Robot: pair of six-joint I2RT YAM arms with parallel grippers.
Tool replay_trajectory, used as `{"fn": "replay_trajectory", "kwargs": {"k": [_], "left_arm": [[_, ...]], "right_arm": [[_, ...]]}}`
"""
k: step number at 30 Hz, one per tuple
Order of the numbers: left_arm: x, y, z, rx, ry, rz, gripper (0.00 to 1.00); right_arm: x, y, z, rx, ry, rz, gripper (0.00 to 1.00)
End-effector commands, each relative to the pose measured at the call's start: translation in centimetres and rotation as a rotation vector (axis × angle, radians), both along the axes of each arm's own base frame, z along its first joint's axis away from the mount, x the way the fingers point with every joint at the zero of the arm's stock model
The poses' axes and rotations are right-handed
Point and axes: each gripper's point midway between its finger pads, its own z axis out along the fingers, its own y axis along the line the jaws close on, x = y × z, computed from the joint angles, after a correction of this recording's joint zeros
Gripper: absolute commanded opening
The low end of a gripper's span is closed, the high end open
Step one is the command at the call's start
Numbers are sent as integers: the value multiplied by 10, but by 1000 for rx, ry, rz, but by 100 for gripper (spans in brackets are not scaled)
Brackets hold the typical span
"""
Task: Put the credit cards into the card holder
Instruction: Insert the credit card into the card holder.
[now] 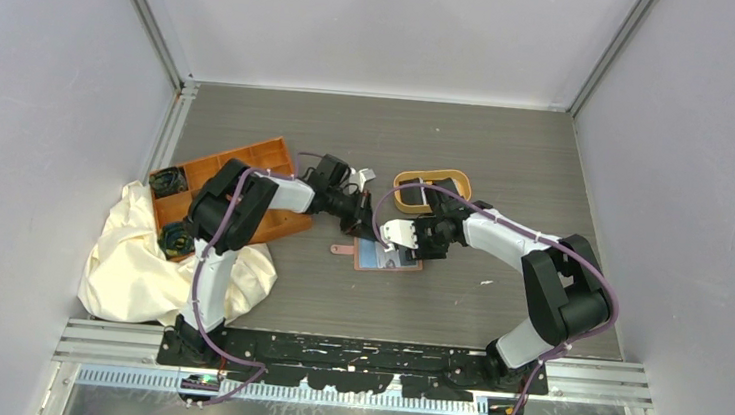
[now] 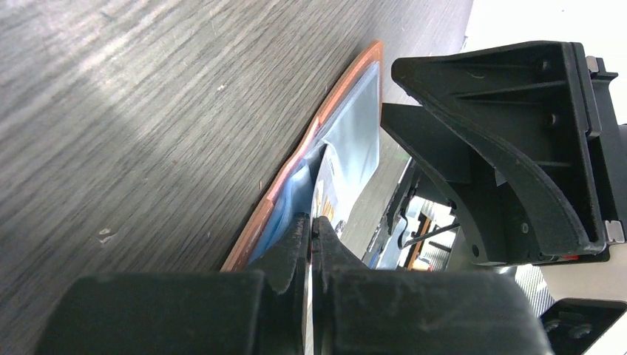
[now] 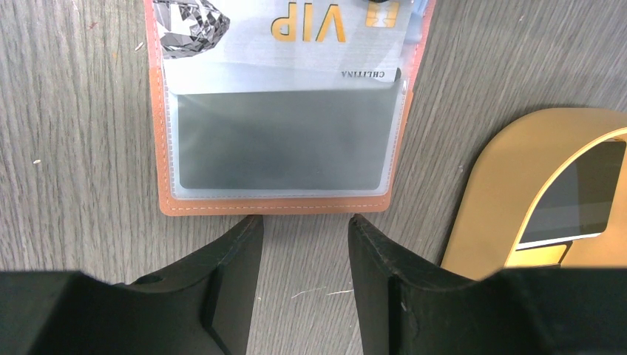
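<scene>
The card holder [image 1: 387, 257] lies open on the table, pinkish-brown with clear bluish pockets. My left gripper [image 2: 312, 220] is shut on a thin light credit card [image 2: 326, 188] held edge-on, its far end inside a bluish pocket of the card holder [image 2: 347, 133]. In the right wrist view a silver card with gold "VIP" letters [image 3: 296, 33] lies over the holder's far half. My right gripper [image 3: 304, 220] is open, with its tips at the near edge of the card holder [image 3: 281, 208] and nothing between them. Another dark credit card [image 3: 577, 192] lies in the tan tray.
The oval tan-rimmed tray [image 1: 432, 188] stands just behind the right gripper, close to the holder [image 3: 510, 163]. An orange compartment tray [image 1: 234, 191] and a crumpled cream cloth [image 1: 153, 264] lie at the left. The right gripper's body [image 2: 517, 148] looms close beside the left fingers.
</scene>
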Motion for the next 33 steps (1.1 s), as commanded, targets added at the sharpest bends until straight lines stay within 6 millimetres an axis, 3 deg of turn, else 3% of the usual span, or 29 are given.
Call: {"fn": "replay_trajectory", "kwargs": {"k": [1, 15, 21, 27, 30, 33], "left_arm": [[-4, -6, -12, 41, -10, -4, 0], [10, -12, -6, 52, -52, -9, 0], [10, -11, -10, 59, -50, -7, 0], [11, -11, -9, 60, -55, -5, 2], [8, -9, -10, 72, -40, -10, 3], [7, -8, -9, 75, -42, -13, 4]], "right_arm": [[-9, 7, 0, 16, 31, 21, 52], [-8, 9, 5, 32, 27, 13, 55], [-1, 14, 37, 90, -22, -41, 63], [-14, 21, 60, 158, -13, -20, 72], [-27, 38, 71, 251, 57, -20, 70], [-43, 70, 82, 340, 123, 0, 56]]}}
